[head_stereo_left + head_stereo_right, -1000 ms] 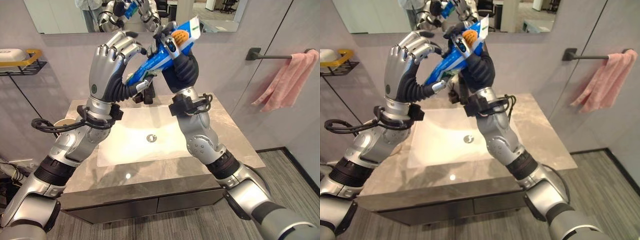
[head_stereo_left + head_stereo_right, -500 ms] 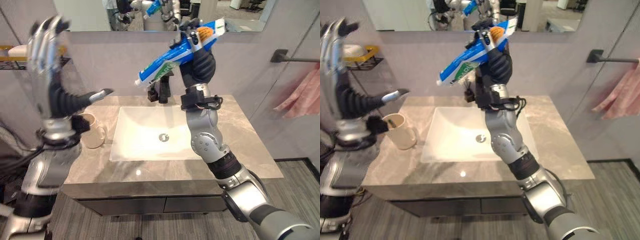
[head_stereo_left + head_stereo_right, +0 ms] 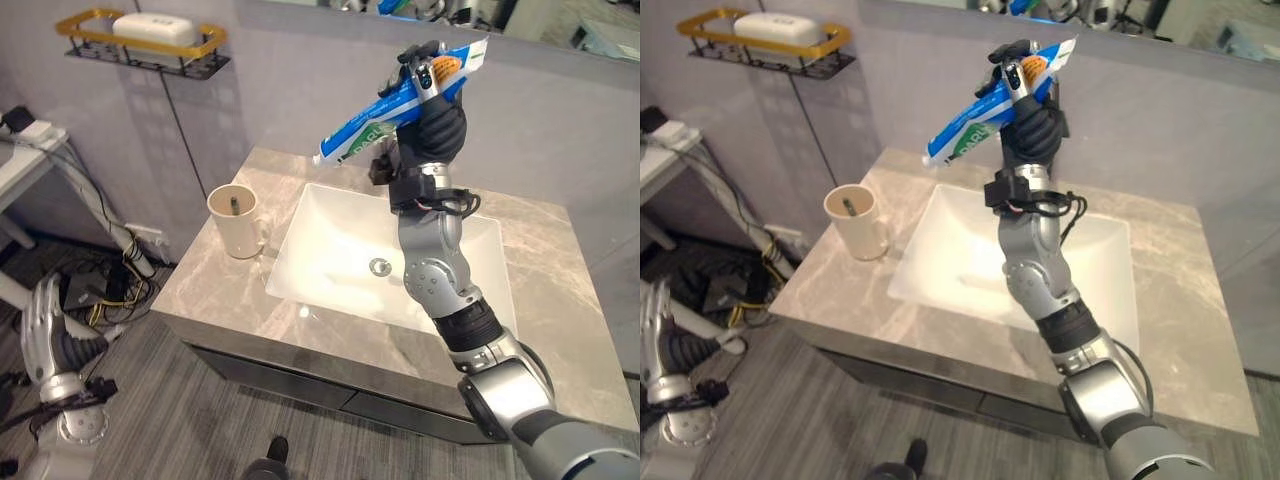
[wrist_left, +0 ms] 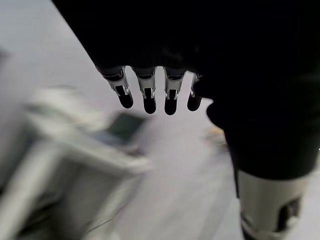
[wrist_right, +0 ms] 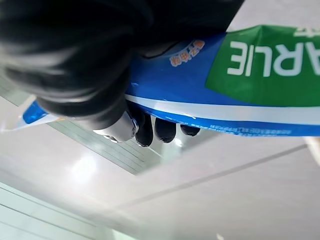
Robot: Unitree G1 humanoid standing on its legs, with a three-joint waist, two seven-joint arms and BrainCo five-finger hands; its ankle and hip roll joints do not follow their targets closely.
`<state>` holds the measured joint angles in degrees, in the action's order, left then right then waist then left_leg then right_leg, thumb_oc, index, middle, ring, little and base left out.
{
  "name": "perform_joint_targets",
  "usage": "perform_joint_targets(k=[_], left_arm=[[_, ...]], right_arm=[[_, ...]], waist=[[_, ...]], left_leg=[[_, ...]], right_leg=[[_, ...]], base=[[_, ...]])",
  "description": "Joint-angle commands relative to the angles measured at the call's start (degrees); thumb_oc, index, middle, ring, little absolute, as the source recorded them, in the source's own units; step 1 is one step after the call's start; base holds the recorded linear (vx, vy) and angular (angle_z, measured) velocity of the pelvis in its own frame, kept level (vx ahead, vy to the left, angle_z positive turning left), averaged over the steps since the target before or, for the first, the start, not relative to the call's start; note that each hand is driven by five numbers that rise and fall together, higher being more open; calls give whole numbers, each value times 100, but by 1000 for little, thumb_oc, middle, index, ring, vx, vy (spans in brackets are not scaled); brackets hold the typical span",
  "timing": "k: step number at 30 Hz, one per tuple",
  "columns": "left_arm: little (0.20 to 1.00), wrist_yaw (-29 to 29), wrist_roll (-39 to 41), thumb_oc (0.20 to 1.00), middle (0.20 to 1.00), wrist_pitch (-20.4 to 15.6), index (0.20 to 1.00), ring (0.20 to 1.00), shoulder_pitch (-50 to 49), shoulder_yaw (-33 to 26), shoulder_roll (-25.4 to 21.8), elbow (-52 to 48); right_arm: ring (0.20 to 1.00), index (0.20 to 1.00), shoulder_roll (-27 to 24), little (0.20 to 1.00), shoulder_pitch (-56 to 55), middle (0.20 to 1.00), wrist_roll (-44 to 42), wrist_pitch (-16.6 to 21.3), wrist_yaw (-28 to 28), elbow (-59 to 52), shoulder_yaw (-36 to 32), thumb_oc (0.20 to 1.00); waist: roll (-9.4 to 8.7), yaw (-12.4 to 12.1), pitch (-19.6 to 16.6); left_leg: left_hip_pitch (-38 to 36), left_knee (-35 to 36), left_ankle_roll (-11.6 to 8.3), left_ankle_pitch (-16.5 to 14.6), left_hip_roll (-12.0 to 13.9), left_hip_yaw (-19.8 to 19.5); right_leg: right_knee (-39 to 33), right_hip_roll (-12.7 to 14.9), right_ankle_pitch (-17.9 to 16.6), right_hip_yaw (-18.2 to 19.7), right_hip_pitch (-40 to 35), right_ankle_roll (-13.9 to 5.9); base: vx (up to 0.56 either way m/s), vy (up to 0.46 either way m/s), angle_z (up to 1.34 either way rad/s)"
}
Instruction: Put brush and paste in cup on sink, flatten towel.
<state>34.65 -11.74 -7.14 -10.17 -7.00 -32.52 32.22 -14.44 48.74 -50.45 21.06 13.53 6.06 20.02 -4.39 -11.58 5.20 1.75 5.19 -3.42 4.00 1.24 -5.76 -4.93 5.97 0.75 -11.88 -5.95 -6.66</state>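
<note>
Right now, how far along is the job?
Done: something thin, seemingly the brush, stands in the cream ceramic cup on the grey marble counter. In hand: right hand grips the blue toothpaste tube above the sink. Left: paste into cup, then towel.

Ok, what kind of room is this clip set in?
Most likely a bathroom, or a mock-up of one: a white basin sunk in a marble-look vanity top, a soap rack on the wall, and a cup beside the basin.
</note>
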Motion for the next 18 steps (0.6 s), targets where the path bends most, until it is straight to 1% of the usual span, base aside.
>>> perform_joint_targets(k=[1, 4, 5, 6, 7, 8, 9, 10, 13, 18], left_arm=[[1000, -558, 341, 1000, 1000, 146, 1000, 1000, 349, 937, 163, 1573], [1000, -921, 504, 1000, 1000, 242, 1000, 1000, 432, 1422, 615, 2725], [1000, -915, 509, 1000, 1000, 225, 1000, 1000, 456, 1431, 624, 2756], [1000, -1084, 638, 1000, 1000, 339, 1000, 1000, 527, 1567, 911, 3411], [1000, -1237, 755, 1000, 1000, 429, 1000, 1000, 548, 1581, 1070, 3821], [1000, -1237, 755, 1000, 1000, 428, 1000, 1000, 550, 1581, 1071, 3823], [1000, -1335, 751, 1000, 1000, 461, 1000, 1000, 580, 1639, 1167, 3979], [1000, -1550, 826, 1000, 1000, 586, 1000, 1000, 539, 1612, 1334, 4353], [1000, -1753, 924, 1000, 1000, 554, 1000, 1000, 555, 1622, 1415, 4427], [1000, -1807, 964, 1000, 1000, 507, 1000, 1000, 634, 1703, 1387, 4352]], right_arm=[[200, 200, -124, 200, 1076, 200, 489, 137, -49, 11, 195, 200], [200, 200, -41, 200, 1325, 200, 598, 120, 29, 227, 307, 200], [200, 200, -46, 200, 1335, 200, 598, 124, 29, 235, 312, 200], [200, 200, 46, 200, 1401, 200, 571, 130, 40, 312, 363, 200], [200, 200, 113, 200, 1455, 200, 592, 109, 35, 397, 403, 200], [200, 200, 112, 200, 1455, 200, 592, 110, 35, 397, 403, 200], [200, 200, 157, 200, 1492, 200, 583, 101, 7, 463, 419, 200], [200, 200, 217, 200, 1567, 200, 582, 79, -3, 523, 461, 200], [200, 200, 227, 200, 1627, 200, 643, 34, -4, 597, 501, 200], [200, 200, 209, 200, 1679, 200, 717, 24, 27, 695, 482, 200]], waist=[[-233, -9, -170], [-272, 21, -118], [-266, 21, -116], [-297, 44, -93], [-314, 50, -80], [-313, 49, -79], [-332, 61, -71], [-368, 71, -65], [-424, 59, -57], [-459, 26, -26]], left_leg=[[-219, -19, -6, -219, 70, 271], [-101, -19, 13, -175, 58, 239], [-97, -19, 14, -175, 59, 238], [-57, -19, 17, -162, 57, 250], [-38, -19, 21, -155, 61, 256], [-38, -19, 21, -155, 61, 256], [-11, -19, 19, -149, 63, 270], [33, -19, 23, -140, 72, 300], [107, -19, 25, -131, 84, 316], [196, -19, 15, -104, 82, 273]], right_leg=[[-7, 359, -587, 61, 276, -158], [-7, 357, -636, 33, 370, -169], [-7, 356, -635, 32, 374, -170], [-7, 353, -659, 50, 426, -174], [-7, 353, -675, 63, 451, -174], [-7, 353, -675, 63, 451, -174], [-7, 352, -688, 71, 480, -178], [-7, 354, -713, 110, 536, -184], [-7, 355, -745, 130, 609, -197], [-7, 361, -770, 98, 665, -207]], base=[[-70, 26, 12], [-47, 30, 9], [-27, 40, 13], [-19, 34, 10], [-19, 34, 3], [0, 0, 0], [-17, 46, -1], [-19, 52, 1], [-3, 33, -4], [0, 0, 0]])
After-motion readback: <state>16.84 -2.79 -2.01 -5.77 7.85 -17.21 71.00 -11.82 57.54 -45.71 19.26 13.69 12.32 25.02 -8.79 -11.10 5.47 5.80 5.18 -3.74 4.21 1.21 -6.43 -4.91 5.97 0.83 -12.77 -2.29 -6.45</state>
